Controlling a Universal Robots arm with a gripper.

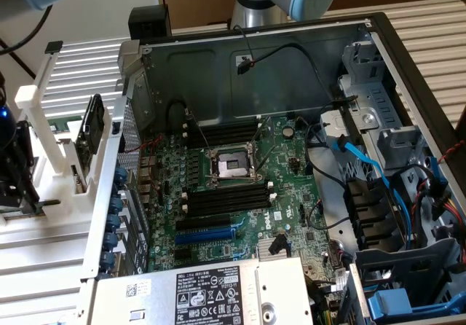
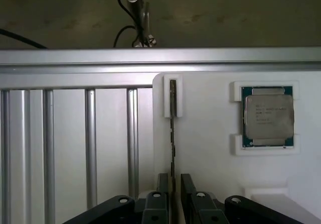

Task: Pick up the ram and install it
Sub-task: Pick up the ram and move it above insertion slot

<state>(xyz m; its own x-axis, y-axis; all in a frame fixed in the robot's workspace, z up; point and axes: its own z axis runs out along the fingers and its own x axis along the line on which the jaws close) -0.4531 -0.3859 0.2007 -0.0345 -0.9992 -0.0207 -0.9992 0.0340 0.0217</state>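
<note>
The ram (image 2: 172, 128) stands on its thin edge in the white holder (image 2: 210, 153). I see it edge-on, as one narrow dark line. Its far end sits in a small white clip (image 2: 172, 97) of this holder, and its near end lies between my two fingers (image 2: 187, 185). My gripper (image 2: 174, 180) has the jaws nearly closed, with one finger on each side of the ram. On one side a strip of white holder shows between finger and ram. On the other side I cannot tell if there is contact. I am not pinching the ram.

On the same holder, well apart from the ram, a square silver processor chip (image 2: 267, 116) lies flat in its own white frame. Beside the holder, aluminium bars (image 2: 90, 143) run parallel to the ram.

In the exterior view the open computer case (image 1: 255, 70) lies with the green motherboard (image 1: 287, 161) facing up. The long black memory slots (image 1: 222, 197) sit just beside the processor socket (image 1: 229, 166). The white holder (image 1: 44, 121) stands at the exterior view's left of the case.
</note>
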